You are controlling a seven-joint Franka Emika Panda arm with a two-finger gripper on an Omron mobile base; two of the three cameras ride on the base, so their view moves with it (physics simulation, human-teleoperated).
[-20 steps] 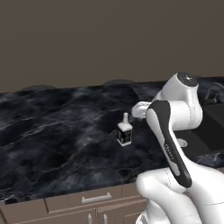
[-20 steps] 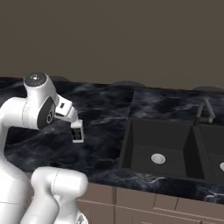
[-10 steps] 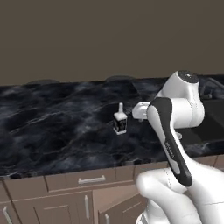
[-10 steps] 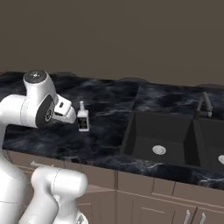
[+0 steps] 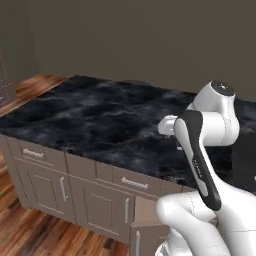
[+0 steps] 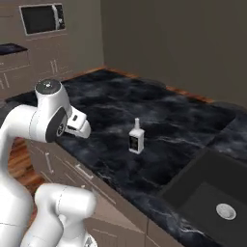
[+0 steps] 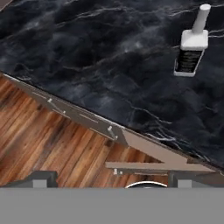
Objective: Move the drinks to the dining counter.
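Note:
A squat white bottle (image 6: 136, 138) with a black label stands upright on the dining counter (image 6: 111, 99), a black white-veined marble top; in the hand view the bottle (image 7: 191, 48) is at the upper right. My gripper (image 7: 113, 178) is open and holds nothing. It hangs over the counter's front edge, well short of the bottle. In the right base view my hand (image 6: 78, 124) is left of the bottle and apart from it. The counter (image 5: 95, 115) spreads left of my arm in the left base view. The amber beer bottle is out of view.
A recessed dark sink (image 6: 212, 193) lies right of the bottle. Brown cabinet drawers and doors (image 5: 60, 175) run under the counter, above a wooden floor (image 7: 48, 140). A microwave (image 6: 42, 18) hangs at the far left wall.
The whole picture has shifted, so the base has driven. The white bottle still stands on the counter, and my hand is now farther from it than before.

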